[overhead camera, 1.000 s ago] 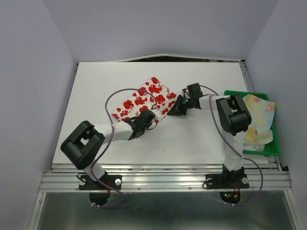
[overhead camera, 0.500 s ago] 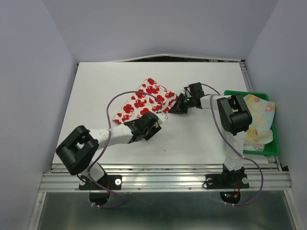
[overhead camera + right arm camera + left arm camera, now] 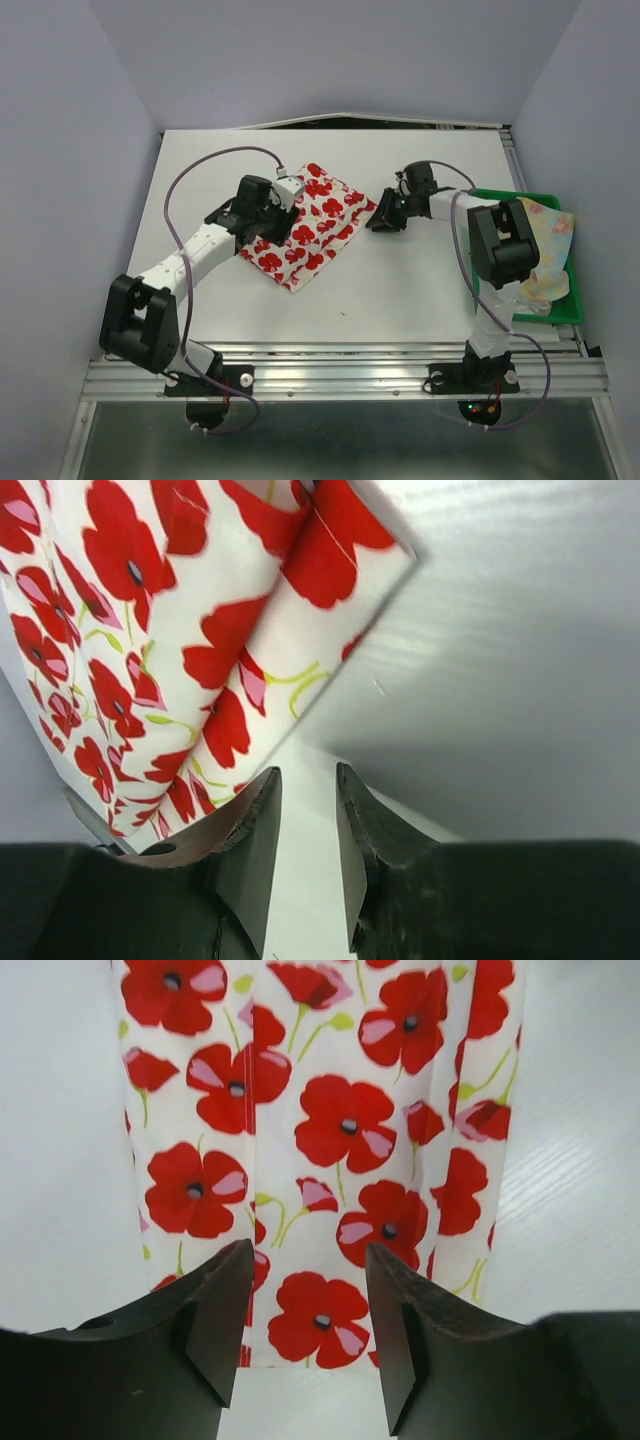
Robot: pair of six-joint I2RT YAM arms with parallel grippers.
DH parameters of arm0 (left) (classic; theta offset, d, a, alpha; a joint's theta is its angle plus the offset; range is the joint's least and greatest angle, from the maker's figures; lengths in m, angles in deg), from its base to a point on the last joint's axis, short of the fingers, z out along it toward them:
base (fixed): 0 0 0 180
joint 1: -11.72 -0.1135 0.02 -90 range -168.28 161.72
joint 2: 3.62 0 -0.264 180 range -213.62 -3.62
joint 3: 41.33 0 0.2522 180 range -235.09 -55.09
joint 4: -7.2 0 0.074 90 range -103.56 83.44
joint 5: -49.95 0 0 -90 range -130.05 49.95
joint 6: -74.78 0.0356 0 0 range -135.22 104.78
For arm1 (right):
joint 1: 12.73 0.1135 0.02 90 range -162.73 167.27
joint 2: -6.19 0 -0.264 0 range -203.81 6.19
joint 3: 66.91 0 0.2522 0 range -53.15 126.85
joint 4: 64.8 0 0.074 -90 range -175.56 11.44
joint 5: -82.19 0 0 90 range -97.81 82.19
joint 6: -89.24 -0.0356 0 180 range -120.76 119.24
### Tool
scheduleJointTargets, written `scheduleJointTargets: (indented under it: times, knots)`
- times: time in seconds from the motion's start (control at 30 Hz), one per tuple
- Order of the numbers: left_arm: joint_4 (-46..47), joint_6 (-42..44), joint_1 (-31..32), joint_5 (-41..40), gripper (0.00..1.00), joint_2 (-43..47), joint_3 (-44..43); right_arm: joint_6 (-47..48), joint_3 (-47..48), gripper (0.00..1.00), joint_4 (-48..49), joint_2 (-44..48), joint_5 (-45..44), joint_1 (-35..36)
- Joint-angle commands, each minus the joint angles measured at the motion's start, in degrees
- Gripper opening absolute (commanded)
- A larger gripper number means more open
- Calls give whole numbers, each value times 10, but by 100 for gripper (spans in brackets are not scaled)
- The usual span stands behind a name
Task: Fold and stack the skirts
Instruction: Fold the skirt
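The white skirt with red flowers [image 3: 318, 228] lies folded flat on the table, and fills the left wrist view [image 3: 340, 1120]. My left gripper [image 3: 268, 222] hovers over its left edge, open, nothing between the fingers [image 3: 307, 1260]. My right gripper [image 3: 384, 216] sits just off the skirt's right corner, jaws a little apart and empty [image 3: 308, 775]; the red-flowered skirt [image 3: 150, 610] lies ahead and to the left of it. The pale yellow floral skirt [image 3: 542, 250] lies crumpled in the green tray [image 3: 498, 194] at the right.
The green tray stands at the table's right edge, right beside the right arm's upright link [image 3: 500, 250]. Purple cables loop over both arms. Bare white tabletop [image 3: 400, 290] lies in front of the skirt.
The left gripper opened, let go of the red-flowered skirt and swung from its front edge to its left side. The right gripper opened and released the skirt's right corner. The skirt now lies flatter.
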Motion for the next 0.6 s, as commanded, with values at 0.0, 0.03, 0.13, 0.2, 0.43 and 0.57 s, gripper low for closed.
scheduleJointTargets:
  times: [0.0,0.03,0.13,0.2,0.43,0.57]
  knots:
    - [-54,29,-26,58,58,-29,5,-24,-38,34,-10,36,0,0]
    - [-55,30,-26,57,56,-33,6,-25,-44,34,-7,36,3,0]
    - [-44,27,-25,61,52,-39,17,-36,-50,31,11,49,12,0]
    - [-34,11,-27,53,52,-38,26,-37,-39,31,18,65,4,6]
    - [-19,-56,-95,50,55,-64,3,-36,35,32,-50,16,-34,43]
    - [-26,-56,-105,20,54,-83,-19,-25,70,29,-44,-39,-43,43]
